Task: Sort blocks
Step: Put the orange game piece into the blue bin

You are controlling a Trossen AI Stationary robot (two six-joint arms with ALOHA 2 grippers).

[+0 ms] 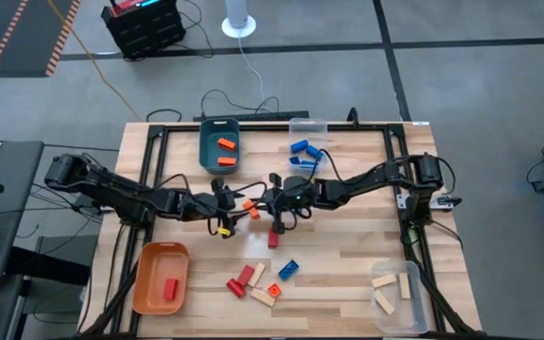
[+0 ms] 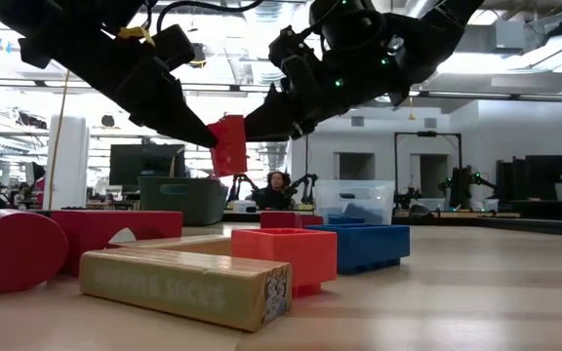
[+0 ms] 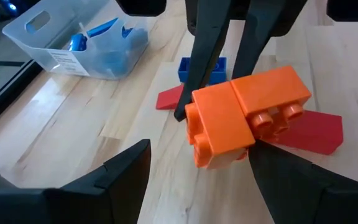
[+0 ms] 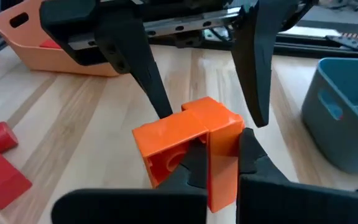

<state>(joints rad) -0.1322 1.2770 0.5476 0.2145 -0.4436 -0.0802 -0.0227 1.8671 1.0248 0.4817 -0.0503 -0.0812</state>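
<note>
Two joined orange blocks fill both wrist views, held in mid-air between the two grippers.

Over the table's middle, the right gripper point(image 1: 274, 200) has its fingers shut on one block, while the left gripper point(image 1: 223, 202) stands spread around the other, one finger just touching. It looks like pulling the two apart: the left should close squarely on the free block while the right keeps hold of the other, then carry it to the teal bin point(image 1: 208, 151), where orange blocks already lie. Loose blocks point(image 1: 263, 280) wait at the near edge.
</note>
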